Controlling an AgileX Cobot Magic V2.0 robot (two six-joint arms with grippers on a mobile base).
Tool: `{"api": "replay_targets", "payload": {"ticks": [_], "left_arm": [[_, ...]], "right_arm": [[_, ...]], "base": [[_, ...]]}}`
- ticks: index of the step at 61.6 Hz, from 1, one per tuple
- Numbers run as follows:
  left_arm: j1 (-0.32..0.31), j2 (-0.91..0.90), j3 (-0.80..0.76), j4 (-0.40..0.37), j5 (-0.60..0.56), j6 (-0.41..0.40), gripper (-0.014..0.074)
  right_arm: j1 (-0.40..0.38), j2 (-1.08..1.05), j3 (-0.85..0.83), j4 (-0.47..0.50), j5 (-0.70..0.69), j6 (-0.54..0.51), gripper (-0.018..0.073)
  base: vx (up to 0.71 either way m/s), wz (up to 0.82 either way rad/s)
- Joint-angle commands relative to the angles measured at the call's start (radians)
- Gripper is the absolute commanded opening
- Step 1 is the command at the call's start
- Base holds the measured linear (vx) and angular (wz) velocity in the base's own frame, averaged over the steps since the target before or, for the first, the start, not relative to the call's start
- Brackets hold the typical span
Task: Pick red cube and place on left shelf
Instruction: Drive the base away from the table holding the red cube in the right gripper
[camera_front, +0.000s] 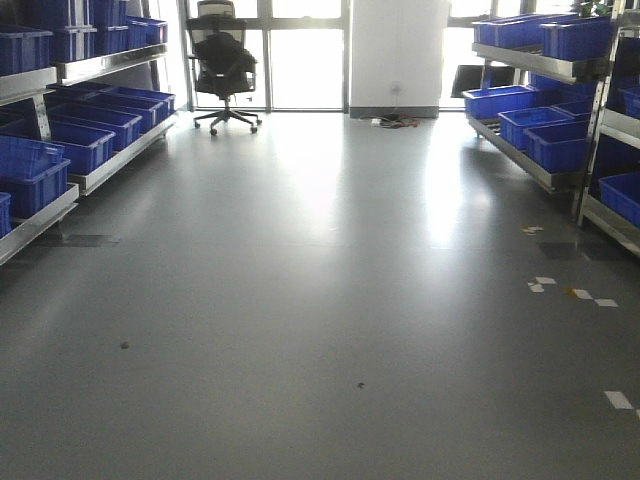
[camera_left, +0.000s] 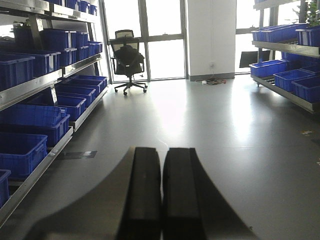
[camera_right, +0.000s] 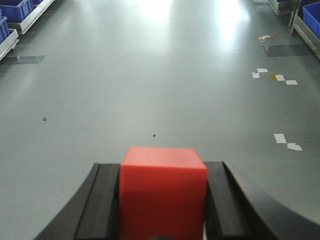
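Clamping the cube (camera_right: 163, 192) tight over bare floor (camera_right: 150, 75), right jaws looked set for transit, w/ the shelf (camera_left: 30, 86) well apart on the left; left jaws sat closed, empty, prob parked.

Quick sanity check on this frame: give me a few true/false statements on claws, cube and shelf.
1. The right claw grips the red cube. True.
2. The left claw is open. False: it is shut and holds nothing.
3. The red cube sits on the left shelf. False: it is in the right claw, above the floor.
4. The left shelf carries blue crates. True.
5. An office chair stands near the windows at the far end. True.
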Motion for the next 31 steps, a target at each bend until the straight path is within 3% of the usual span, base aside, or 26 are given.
{"api": "replay_targets", "payload": {"ticks": [1,31], "left_arm": [[-0.003,0.008,0.022,-0.006,-0.083,0.001,0.0106],[-0.003,0.008,0.022,-0.006,-0.083,0.001,0.0106]], "right_arm": [[-0.007,0.003,-0.028,-0.013,-0.080,-0.009,0.0066],[-0.007,0.003,-0.028,-0.013,-0.080,-0.009,0.0066]], "base": [[0.13,0.37],[0.24,0.17]]}}
